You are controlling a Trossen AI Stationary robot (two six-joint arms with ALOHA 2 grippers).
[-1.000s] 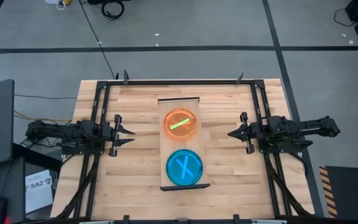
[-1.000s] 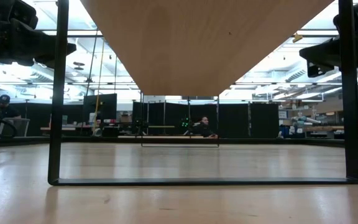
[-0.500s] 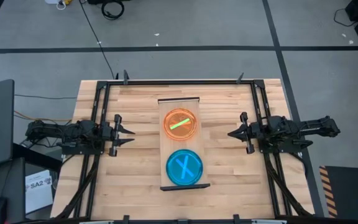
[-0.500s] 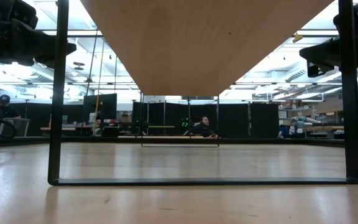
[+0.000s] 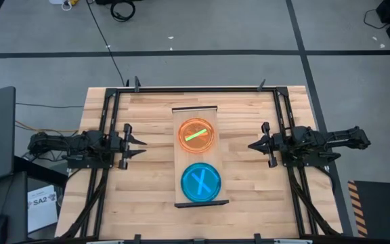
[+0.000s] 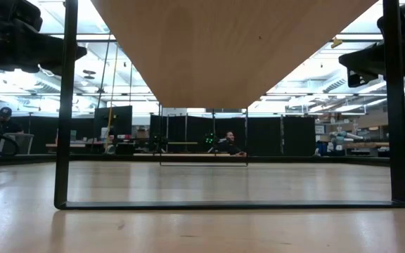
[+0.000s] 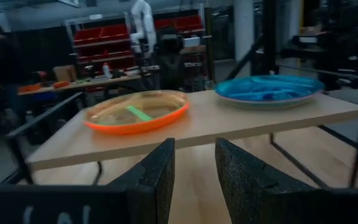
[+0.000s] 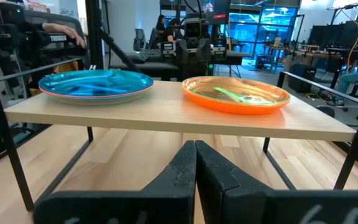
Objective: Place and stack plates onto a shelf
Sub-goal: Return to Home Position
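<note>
The shelf (image 5: pixel 181 163), a narrow light-wood board on a thin dark frame, stands in the middle of the table. On its far half rests a stack of plates with an orange one (image 5: pixel 196 135) on top, lime green showing through it. On its near half rests a stack topped by a cyan blue plate (image 5: pixel 200 181), with a pink rim showing under it (image 8: pixel 129 94). My left gripper (image 5: pixel 143 144) waits open at the table's left, pointing level at the shelf, empty. My right gripper (image 5: pixel 251 145) waits shut at the table's right, facing the shelf, also empty.
A dark metal frame (image 5: pixel 107 108) runs round the table's edges. Bare wood lies between each gripper and the shelf. In the low view the shelf's underside (image 6: pixel 230 49) fills the top. People sit in the room behind (image 6: pixel 230 144).
</note>
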